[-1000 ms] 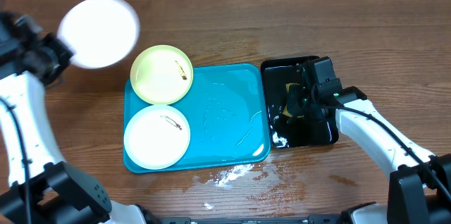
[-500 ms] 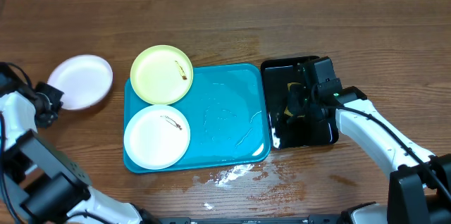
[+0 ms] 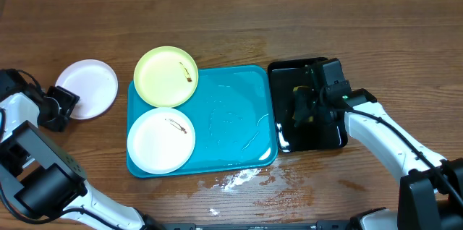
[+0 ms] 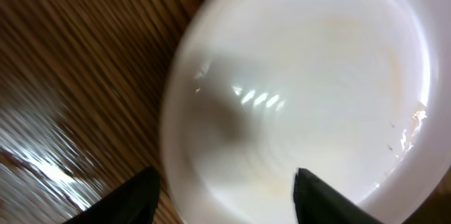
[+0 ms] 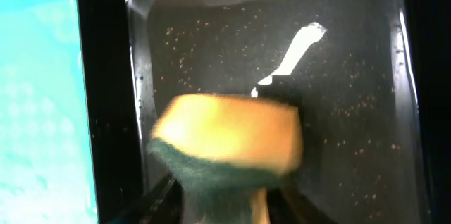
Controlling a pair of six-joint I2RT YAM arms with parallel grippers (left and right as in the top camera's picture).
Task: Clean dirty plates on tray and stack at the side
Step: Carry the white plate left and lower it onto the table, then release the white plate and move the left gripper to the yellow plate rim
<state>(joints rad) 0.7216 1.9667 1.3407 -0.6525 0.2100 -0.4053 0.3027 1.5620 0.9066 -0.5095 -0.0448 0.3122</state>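
On the surface (image 3: 289,13) far left, white plate (image 3: 87,89) lies flat, off the tray (image 3: 239,92). My left gripper (image 4: 227,192) is at its rim, fingers spread, released. Yellow-green plate (image 3: 166,76) and second white plate (image 3: 160,140), both brown-smeared, sit at tray's left end. My right gripper (image 5: 225,199) is over black tray (image 5: 352,76), sponge (image 5: 229,143) between fingers; can't tell if clamped.

The rectangular plastic tray (image 3: 235,118) is turquoise-blue. A pale yellow-green round plate (image 3: 163,78) and a white round plate (image 3: 158,143) show dark brown smears. The soft sponge (image 5: 227,136) is yellow above dark green.
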